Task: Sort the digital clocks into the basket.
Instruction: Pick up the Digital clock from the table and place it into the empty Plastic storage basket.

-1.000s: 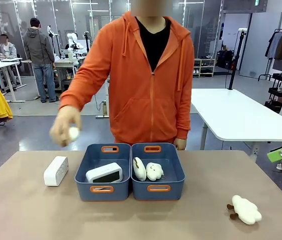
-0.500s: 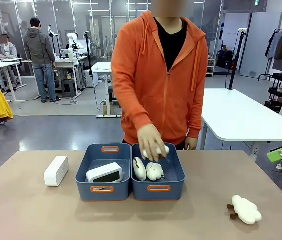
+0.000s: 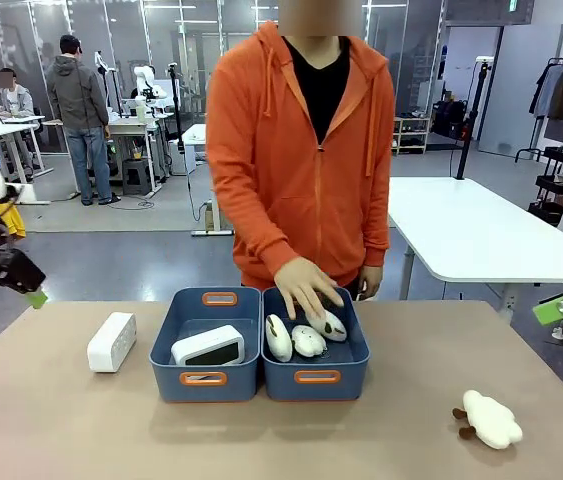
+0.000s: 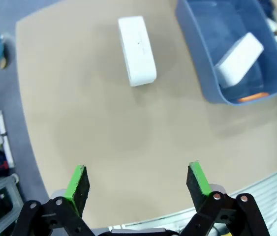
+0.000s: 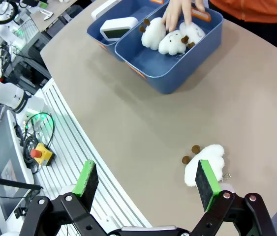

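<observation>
Clock (image 3: 209, 346), smooth rounded white plastic, lies in blue rectangular basket (image 3: 166, 385); left gripper (image 4: 137, 172) and right gripper (image 5: 147, 169) both spread.

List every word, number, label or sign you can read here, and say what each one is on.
No text here is legible.
Basket: no label visible.
Clock inside it: the display is dark and no digits can be read.
Loose clock: plain white, no print visible.
Green sign high in the background: too small to read.
</observation>
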You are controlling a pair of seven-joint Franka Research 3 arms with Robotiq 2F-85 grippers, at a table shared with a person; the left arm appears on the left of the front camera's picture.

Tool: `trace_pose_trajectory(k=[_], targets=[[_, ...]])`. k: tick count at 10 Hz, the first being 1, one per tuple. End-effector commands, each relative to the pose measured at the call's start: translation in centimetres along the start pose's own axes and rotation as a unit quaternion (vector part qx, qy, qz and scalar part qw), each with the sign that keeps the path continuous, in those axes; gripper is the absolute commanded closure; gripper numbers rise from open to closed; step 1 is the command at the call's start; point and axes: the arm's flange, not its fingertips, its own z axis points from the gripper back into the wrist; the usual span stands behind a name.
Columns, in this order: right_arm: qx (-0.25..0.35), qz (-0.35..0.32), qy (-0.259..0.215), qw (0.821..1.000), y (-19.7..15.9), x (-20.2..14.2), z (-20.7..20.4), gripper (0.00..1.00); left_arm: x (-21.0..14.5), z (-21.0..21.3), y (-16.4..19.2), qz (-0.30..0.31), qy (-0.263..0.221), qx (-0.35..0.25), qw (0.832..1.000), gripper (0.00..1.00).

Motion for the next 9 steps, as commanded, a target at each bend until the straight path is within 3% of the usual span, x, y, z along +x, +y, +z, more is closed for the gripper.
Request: trace_pose_trajectory(k=[1, 2, 4, 5, 8, 9], targets=[[0.006, 0.006, -0.005, 1.000, -0.1, 0.0, -0.1, 0.00, 1.4, -0.1, -0.9, 0.031, 0.006, 0.026, 0.999, 0.00], [0.006, 0.006, -0.005, 1.000, -0.1, 0.0, -0.1, 0.00, 2.4, -2.3, -1.6, 0.055, 0.000, 0.049, 0.997, 0.00], [0.006, 0.006, -0.005, 1.000, -0.1, 0.0, -0.1, 0.00, 5.2, -8.5, -3.1, 0.018, -0.006, 0.007, 1.000, 0.00], [0.006, 0.006, -0.005, 1.000, -0.1, 0.0, -0.1, 0.00, 6.5, -11.4, -2.7, 0.031, -0.008, 0.007, 0.999, 0.00], [0.006, 0.006, -0.005, 1.000, -0.1, 0.0, -0.1, 0.00, 9.2, -16.8, -2.2, 0.028, -0.017, 0.014, 0.999, 0.00], [0.006, 0.006, -0.005, 1.000, -0.1, 0.0, -0.1, 0.00, 10.0, -18.4, -2.3, 0.035, 0.007, 0.030, 0.999, 0.00]])
